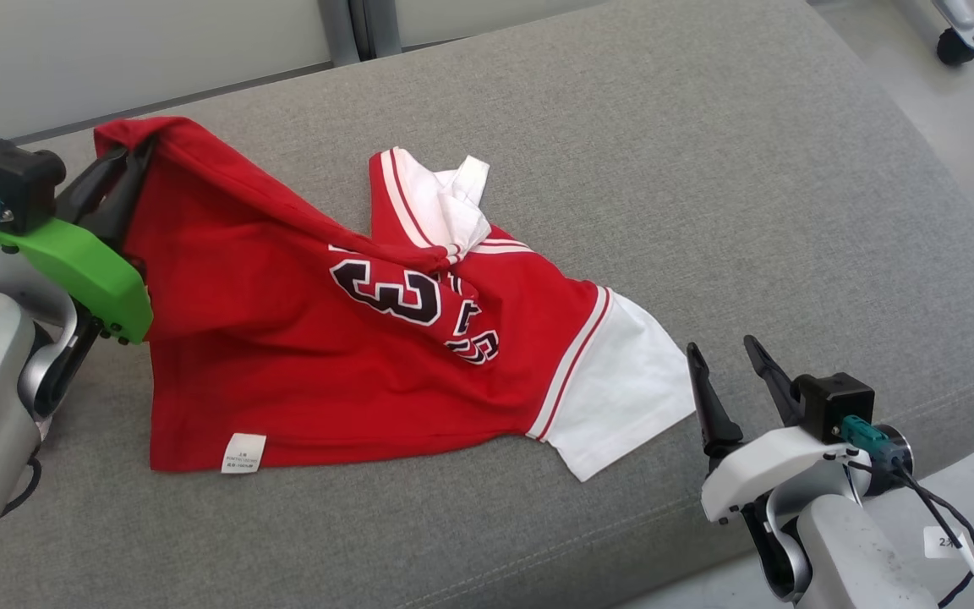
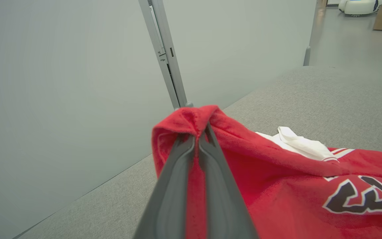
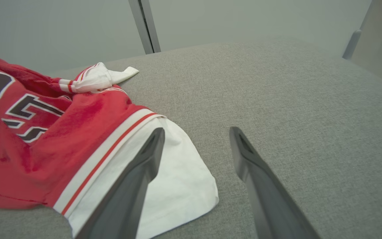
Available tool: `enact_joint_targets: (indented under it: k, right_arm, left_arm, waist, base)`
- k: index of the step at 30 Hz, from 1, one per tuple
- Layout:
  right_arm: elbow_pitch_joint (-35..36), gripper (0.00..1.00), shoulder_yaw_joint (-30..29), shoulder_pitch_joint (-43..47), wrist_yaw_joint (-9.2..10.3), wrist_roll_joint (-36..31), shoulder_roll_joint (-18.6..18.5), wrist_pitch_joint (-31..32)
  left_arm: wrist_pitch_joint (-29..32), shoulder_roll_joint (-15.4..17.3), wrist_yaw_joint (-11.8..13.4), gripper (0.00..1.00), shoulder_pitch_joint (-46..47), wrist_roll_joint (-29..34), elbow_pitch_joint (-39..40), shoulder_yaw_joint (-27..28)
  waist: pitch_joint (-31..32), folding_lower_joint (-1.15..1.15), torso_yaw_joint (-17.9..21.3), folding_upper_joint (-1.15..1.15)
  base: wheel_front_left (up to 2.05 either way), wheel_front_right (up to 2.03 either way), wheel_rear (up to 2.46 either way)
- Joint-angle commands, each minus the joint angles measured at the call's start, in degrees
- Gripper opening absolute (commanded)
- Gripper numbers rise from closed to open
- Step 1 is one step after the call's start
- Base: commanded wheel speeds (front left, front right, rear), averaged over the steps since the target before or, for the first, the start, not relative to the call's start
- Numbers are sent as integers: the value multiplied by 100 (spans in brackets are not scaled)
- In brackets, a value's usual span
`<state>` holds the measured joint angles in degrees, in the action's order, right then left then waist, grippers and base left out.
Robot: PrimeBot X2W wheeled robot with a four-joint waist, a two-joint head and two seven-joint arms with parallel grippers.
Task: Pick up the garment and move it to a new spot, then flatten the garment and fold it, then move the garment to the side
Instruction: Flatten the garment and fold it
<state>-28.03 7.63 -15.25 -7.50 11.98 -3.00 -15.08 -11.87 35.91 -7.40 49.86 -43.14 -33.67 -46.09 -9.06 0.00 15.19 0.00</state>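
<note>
Found red basketball jersey (image 1: 301, 355) lying rumpled on grey seat cushion (image 1: 707, 169), left of centre, print with numeral 3 (image 1: 390, 292) creased and facing up. Noted care label (image 1: 243, 452) at near-left hem.

Observed left gripper (image 1: 139, 150) clamped on the jersey's far-left corner, fingers pressed together with red cloth pinched between them; confirmed in left wrist view, cloth bunched over the fingertips. Judged that corner raised off the cushion, the rest lying on it.

Observed right gripper (image 1: 720, 345) spread wide, holding nothing, poised just beside the near-right white sleeve (image 1: 622, 397). Cannot tell whether touching the sleeve edge.

Progress, as judged:
- Done: 1 grasp secured, on 1 corner only.
- In hand: pick-up, step 1 of 3.
- Left: lifting clear and relocating, flattening, folding, setting aside.
- Noted far white sleeve (image 1: 453, 199) twisted and folded over; expect smoothing needed before any fold.

Containers: none among the items noted. Found jersey lying rumpled on the cushion, inside nothing, holding nothing.
</note>
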Motion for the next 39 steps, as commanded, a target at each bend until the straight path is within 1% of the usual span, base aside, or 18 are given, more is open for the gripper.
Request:
enact_joint_targets:
  k: [1,5,6,7,8,9,12,16,20,22,26,29,30,33,39]
  right_arm:
    - [21,100,-20,-5,2,-16,-2,-23]
    - [21,100,35,-53,2,-4,5,-23]
    - [19,100,55,-66,2,2,4,-23]
    - [21,100,76,-76,2,8,3,-23]
    - [21,100,76,-76,2,8,3,-23]
    - [26,100,93,-87,2,15,5,-23]
    - [33,100,115,-113,2,52,6,-23]
    - [31,100,57,-72,2,44,8,-23]
    - [17,100,-27,-44,2,0,9,-23]
    - [25,100,-36,-16,2,-12,8,-24]
    - [23,100,-52,57,2,-20,8,-24]
    - [41,100,-52,99,2,-38,7,-23]
    - [53,100,-70,110,2,-56,7,-23]
    - [73,100,-96,144,2,-80,-1,-23]
    - [130,100,-96,211,2,-153,-71,-23]
  left_arm:
    - [22,-36,-7,0,33,-61,-47,-96]
    - [-49,-119,-7,0,-110,-213,-301,-231]
    - [-87,-141,-7,20,-127,-236,-376,-251]
    - [-148,-135,-7,61,-109,-197,-467,-257]
    - [-148,-135,-7,61,-109,-197,-467,-257]
    - [-199,-127,-6,100,-86,-157,-565,-221]
    - [-300,-197,-7,100,-91,-96,-710,-114]
    - [-336,-189,-6,100,-276,-34,-718,93]
    - [-328,-181,6,100,-606,144,-511,380]
    - [-329,-186,54,100,-793,235,-364,562]
    - [-330,-264,232,100,-1253,411,150,1044]
    - [-328,-389,358,100,-1723,580,624,1458]
    - [-326,-520,463,100,-2050,697,968,1741]
    - [-325,-708,591,100,-2558,937,1391,2133]
    - [-326,-1171,704,100,-3457,1396,2015,2912]
  waist:
    - [-21,0,10,0]
    - [-71,0,31,0]
    - [-85,0,38,0]
    - [-101,0,45,0]
    - [-101,0,45,0]
    - [-120,0,50,0]
    - [-157,0,42,0]
    - [-160,0,-32,0]
    - [-107,0,-146,0]
    - [-69,0,-211,0]
    - [26,0,-347,0]
    - [99,0,-449,0]
    - [148,0,-523,0]
    - [216,0,-642,0]
    - [391,0,-882,0]
  base:
    - [0,0,0]
    - [0,0,0]
    - [0,0,0]
    - [0,0,0]
    - [0,0,0]
    - [0,0,0]
    - [0,0,0]
    - [0,0,0]
    - [0,0,0]
    - [0,0,0]
    - [0,0,0]
    - [0,0,0]
    - [0,0,0]
    - [0,0,0]
    - [0,0,0]
